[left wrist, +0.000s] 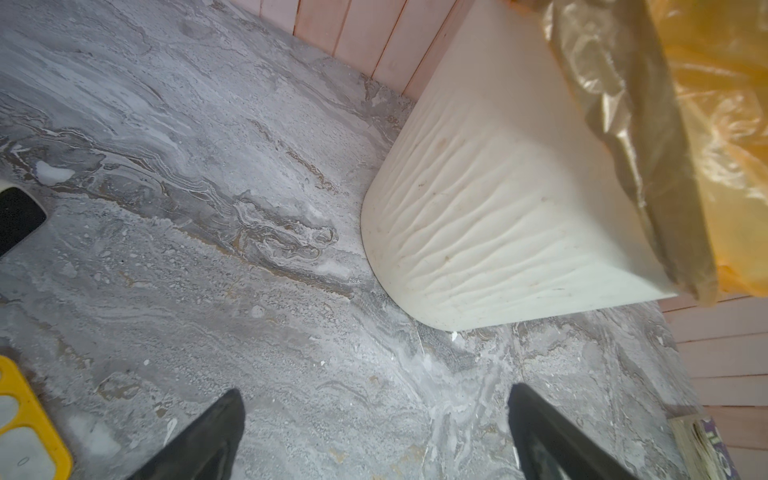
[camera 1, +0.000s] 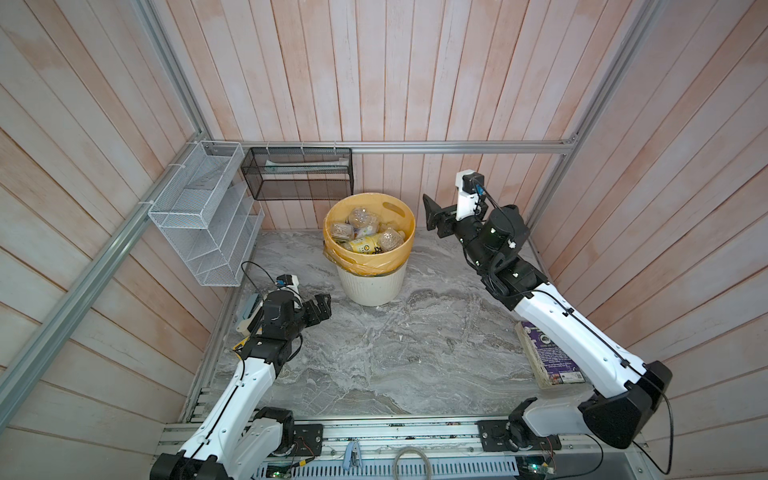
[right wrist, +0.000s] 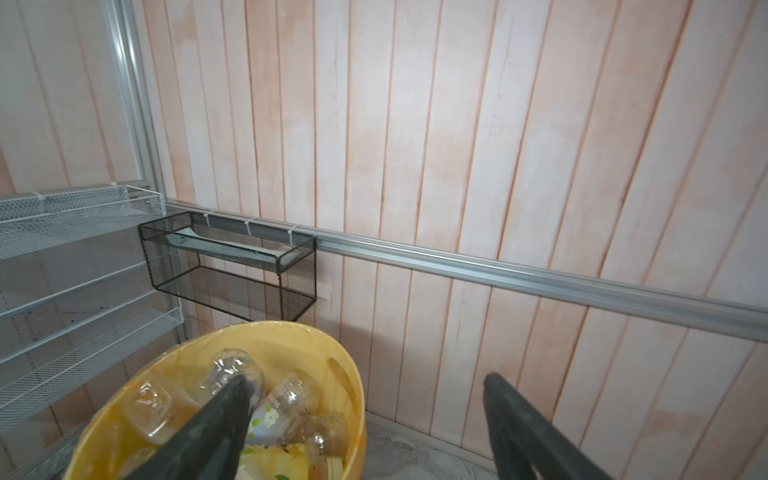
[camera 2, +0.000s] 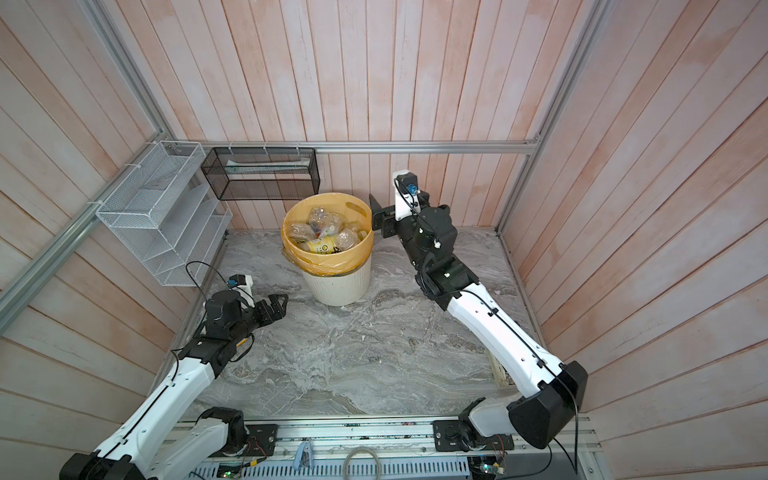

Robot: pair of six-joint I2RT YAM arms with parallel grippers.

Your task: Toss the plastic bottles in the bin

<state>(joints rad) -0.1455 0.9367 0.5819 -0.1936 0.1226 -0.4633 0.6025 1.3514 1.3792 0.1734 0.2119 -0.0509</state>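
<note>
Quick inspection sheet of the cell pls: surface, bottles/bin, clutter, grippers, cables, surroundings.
Surface: grey marbled tabletop; no loose bottles seen on it.
Job's things: plastic bottles piled inside the bin, which stands upright near the back wall.
Clutter: purple book at the right edge, partly under the right arm; yellow calculator at the left edge, mostly hidden.
Grippers: left gripper open, empty, low beside the bin; right gripper open, empty, raised by the bin's rim.
Cables: black cable looping off the left wrist; coiled cable on the front rail.
Surroundings: white mesh rack, black mesh basket, plank walls.
</note>
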